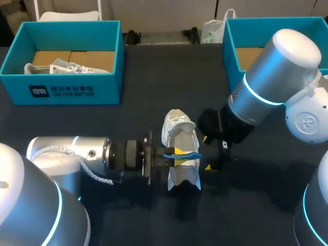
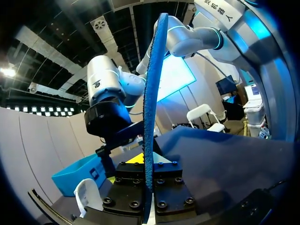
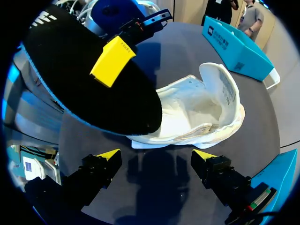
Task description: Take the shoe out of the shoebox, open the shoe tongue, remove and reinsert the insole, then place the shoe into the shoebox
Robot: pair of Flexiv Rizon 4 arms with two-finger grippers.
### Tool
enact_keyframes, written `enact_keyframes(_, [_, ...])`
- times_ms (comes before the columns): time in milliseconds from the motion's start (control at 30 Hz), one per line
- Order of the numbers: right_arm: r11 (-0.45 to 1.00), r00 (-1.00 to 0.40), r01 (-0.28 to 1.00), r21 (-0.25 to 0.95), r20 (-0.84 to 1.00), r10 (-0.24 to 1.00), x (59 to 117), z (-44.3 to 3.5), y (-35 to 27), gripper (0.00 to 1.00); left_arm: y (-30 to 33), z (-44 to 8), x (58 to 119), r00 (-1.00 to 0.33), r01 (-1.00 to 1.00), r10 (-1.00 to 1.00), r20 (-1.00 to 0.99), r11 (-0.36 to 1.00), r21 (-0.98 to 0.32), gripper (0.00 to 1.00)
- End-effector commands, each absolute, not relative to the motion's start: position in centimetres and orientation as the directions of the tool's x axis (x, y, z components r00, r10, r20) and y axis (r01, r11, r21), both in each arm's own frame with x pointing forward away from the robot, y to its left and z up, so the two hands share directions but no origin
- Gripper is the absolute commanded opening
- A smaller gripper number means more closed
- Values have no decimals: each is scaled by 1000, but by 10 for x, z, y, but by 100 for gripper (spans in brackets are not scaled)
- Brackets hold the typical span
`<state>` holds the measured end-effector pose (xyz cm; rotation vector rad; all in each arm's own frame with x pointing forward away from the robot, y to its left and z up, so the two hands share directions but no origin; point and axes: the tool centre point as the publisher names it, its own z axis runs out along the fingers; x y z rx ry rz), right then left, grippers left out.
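Head view puts the left gripper (image 1: 178, 152) directly over the white low-top fabric shoe (image 1: 177, 128), which lies on the dark table (image 1: 154, 92) with its long axis running away from me. The fingers are pinched flat against the two faces of a thin dark insole with a blue rim (image 1: 190, 154). The insole is held on end and stands upright, crosswise to the fingers, so its length runs up and down, not along the shoe. I judge the insole is out and reinsertion is next. That move depends on swinging the insole round until its length matches the shoe's, then tipping one end down into the opening. The right gripper (image 3: 157, 159) sits just beside the shoe on its right, fingers spread wide with nothing between them. In its wrist view the shoe's open mouth lies just ahead of it, with the insole above. It is well placed to steady the shoe. Well apart, at the far left, stands a teal cardboard shoebox (image 1: 77, 87) holding another white shoe, and a second teal box (image 1: 231, 48) stands at the far right.
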<state>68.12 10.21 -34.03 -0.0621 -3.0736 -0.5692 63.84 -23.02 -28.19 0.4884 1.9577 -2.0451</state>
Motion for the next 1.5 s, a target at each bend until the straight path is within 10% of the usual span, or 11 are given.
enact_keyframes(33, [933, -999, 42, 357, 21, 37, 681, -341, 103, 100, -234, -287, 647, -906, 420, 33, -423, -63, -905, 0])
enact_keyframes(1500, [933, -999, 42, 357, 21, 37, 681, -341, 103, 100, -246, -354, 682, -874, 485, 94, -477, 89, -870, 0])
